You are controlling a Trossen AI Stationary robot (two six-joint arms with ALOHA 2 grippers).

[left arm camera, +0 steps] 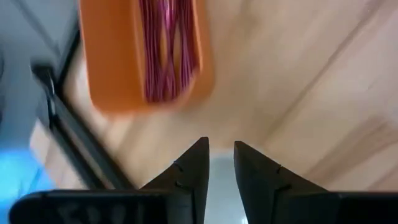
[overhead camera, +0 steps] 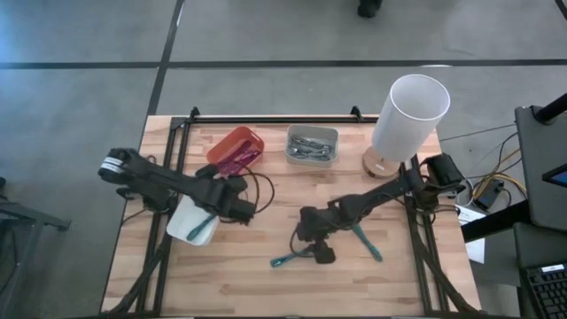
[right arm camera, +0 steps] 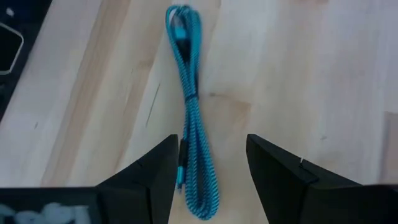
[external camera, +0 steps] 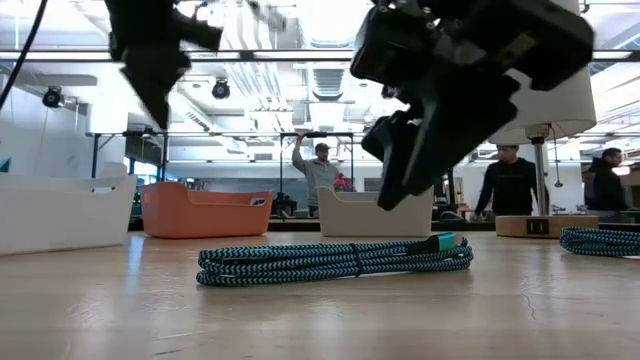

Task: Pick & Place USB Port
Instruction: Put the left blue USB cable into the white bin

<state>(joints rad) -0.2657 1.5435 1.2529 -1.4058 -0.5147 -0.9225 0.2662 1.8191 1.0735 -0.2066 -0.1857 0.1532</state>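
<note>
Item: teal braided cable (right arm camera: pixel 189 124), coiled flat on surface (overhead camera: pixel 266 283) beneath right pincer (right arm camera: pixel 211 168), released; judged light, limp, best grasped mid-bundle; left pincer (left arm camera: pixel 219 165) parted, empty.

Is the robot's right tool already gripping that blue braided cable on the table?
No, the right tool hangs open above the blue cable, which lies on the wooden table between the spread fingers.

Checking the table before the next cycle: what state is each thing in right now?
Left pincer: open, empty, above the white bin.
Right pincer: open, straddling the teal cable, not gripping.
Teal cable: coiled, flat on the table.
Orange bin: holds a magenta cable.
</note>
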